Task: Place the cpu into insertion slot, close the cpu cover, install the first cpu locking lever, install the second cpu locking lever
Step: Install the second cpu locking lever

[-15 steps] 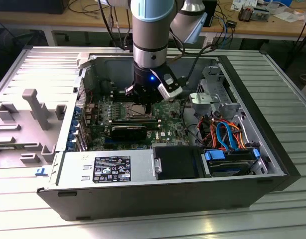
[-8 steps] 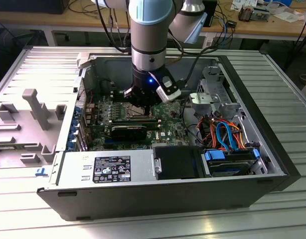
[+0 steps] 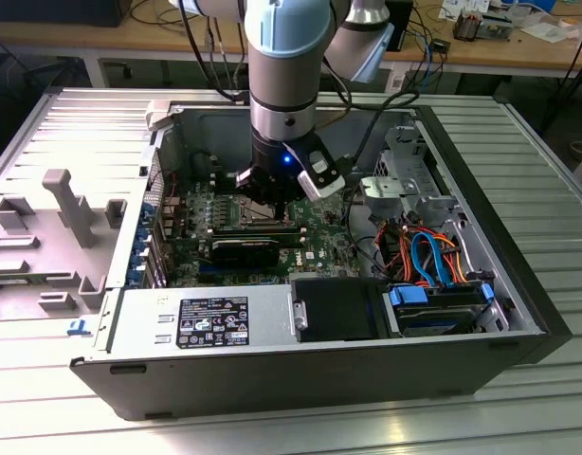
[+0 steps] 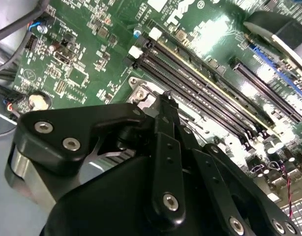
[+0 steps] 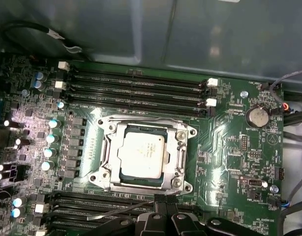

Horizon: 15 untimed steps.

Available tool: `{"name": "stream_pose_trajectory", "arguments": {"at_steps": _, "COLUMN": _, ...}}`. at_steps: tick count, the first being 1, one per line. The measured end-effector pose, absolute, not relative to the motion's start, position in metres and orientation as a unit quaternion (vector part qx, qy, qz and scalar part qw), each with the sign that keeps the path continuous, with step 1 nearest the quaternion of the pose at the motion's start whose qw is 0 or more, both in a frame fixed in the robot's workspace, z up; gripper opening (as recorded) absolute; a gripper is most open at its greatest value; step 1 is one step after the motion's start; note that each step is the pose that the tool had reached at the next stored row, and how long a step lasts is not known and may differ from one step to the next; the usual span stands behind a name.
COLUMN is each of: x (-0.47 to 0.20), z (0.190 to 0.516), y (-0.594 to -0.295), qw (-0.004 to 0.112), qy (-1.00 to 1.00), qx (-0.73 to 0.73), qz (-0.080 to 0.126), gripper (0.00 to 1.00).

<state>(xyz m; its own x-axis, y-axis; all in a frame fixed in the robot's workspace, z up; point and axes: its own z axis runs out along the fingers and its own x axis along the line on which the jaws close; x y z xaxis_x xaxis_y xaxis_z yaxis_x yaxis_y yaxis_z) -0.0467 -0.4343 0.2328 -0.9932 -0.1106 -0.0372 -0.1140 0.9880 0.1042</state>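
Gripper [image 5: 160, 202] sits low over the green motherboard [image 5: 229, 123] inside the open computer case [image 3: 518, 284], its black fingertips [image 5: 160, 199] pressed together with nothing visibly between them. In the first wrist view the tips touch down at the socket's edge on the side facing the nearer bank of memory slots [image 5: 102, 206], right of the middle of that edge.

Cpu [image 5: 142, 155] lies flat and square in the insertion slot [image 5: 109, 162], silver top showing, so placement looks done. Cpu cover [image 5: 181, 157] appears folded down around the chip, its window framing the metal top; judged closed, though seating cannot be confirmed.

A thin wire-like rod [image 5: 119, 212] runs along the socket edge just by the fingertips, roughly parallel to the memory slots; likely a locking lever, not certain. Whether it is latched cannot be told.

Key relation: the chip lies just beyond the fingertips, toward the far memory bank [image 5: 136, 81] at the case wall; the rod's long axis runs crosswise to that line.

In the exterior view the arm [image 3: 286, 66] comes straight down near the motherboard's middle.
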Motion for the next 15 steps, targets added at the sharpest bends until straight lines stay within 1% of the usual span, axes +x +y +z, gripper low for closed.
{"name": "stream_pose_trajectory", "arguments": {"at_steps": 9, "x": -0.048, "z": 0.232, "y": -0.456, "qw": 0.017, "qy": 0.996, "qx": -0.056, "qz": 0.074, "gripper": 0.11}}
{"name": "stream_pose_trajectory", "arguments": {"at_steps": 11, "x": -0.048, "z": 0.232, "y": -0.46, "qw": 0.017, "qy": 0.995, "qx": -0.056, "qz": 0.081, "gripper": 0.11}}
{"name": "stream_pose_trajectory", "arguments": {"at_steps": 15, "x": -0.048, "z": 0.231, "y": -0.463, "qw": 0.018, "qy": 0.994, "qx": -0.056, "qz": 0.087, "gripper": 0.11}}
